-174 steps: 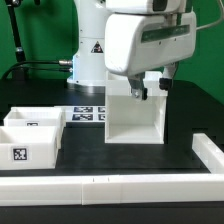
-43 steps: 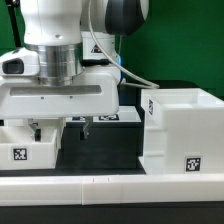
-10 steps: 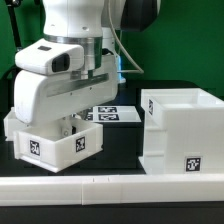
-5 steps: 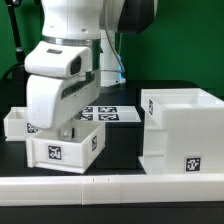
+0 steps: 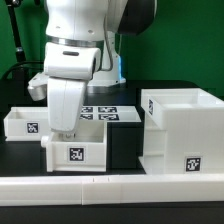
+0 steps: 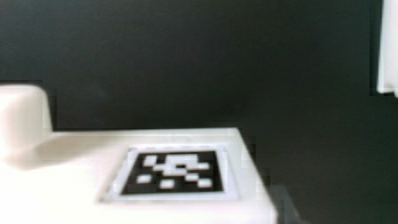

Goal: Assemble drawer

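Observation:
My gripper (image 5: 63, 132) is shut on a small white tray (image 5: 78, 147) and holds it left of the big boxy housing (image 5: 180, 128) in the exterior view, with a gap between them. The tray's tag faces the camera. My fingers are hidden behind the hand and the tray wall. A second small tray (image 5: 24, 122) lies at the exterior view's left. In the wrist view the held tray (image 6: 107, 150) and its tag (image 6: 175, 170) fill the lower part over the black table; my fingertips do not show clearly.
The marker board (image 5: 108, 114) lies on the black table behind the held tray. A long low white rail (image 5: 110, 186) runs along the front edge. A white strip (image 6: 388, 45) shows at the edge of the wrist view.
The arm has carried the small tray toward the exterior view's right, closer to the housing. The second tray has not moved, but the housing has moved to the right.

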Controlling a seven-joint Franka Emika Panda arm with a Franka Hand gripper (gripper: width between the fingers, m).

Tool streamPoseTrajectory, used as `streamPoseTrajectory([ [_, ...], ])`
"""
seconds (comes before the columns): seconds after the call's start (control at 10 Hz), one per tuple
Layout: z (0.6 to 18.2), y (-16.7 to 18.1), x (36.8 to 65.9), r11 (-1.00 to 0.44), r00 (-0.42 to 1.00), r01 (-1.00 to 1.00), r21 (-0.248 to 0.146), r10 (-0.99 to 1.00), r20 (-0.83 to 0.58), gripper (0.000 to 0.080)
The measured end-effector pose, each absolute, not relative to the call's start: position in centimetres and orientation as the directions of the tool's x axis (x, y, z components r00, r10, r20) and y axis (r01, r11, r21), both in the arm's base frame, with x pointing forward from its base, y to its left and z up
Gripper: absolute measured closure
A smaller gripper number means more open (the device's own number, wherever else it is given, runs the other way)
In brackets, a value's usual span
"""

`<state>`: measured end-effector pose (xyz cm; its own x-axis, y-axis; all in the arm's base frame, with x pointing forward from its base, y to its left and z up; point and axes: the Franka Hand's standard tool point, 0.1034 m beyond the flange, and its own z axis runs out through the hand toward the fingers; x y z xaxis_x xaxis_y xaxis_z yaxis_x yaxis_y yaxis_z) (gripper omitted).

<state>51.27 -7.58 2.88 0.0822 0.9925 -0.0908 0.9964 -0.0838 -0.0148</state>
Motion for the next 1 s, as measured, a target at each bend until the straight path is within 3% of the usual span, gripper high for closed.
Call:
streamPoseTrajectory([
  [0.3,2.0,-6.2,51.4,-0.069,0.067,0.997,-0.022,0.994,-0.082,0.0757],
  [0.6,2.1,-4.9,52.1,-0.079,0.079,0.997,0.0,0.994,-0.075,0.0757],
  [1.0,2.1,-5.0,52.2,-0.027,0.027,1.0,-0.005,0.997,-0.079,0.0757],
])
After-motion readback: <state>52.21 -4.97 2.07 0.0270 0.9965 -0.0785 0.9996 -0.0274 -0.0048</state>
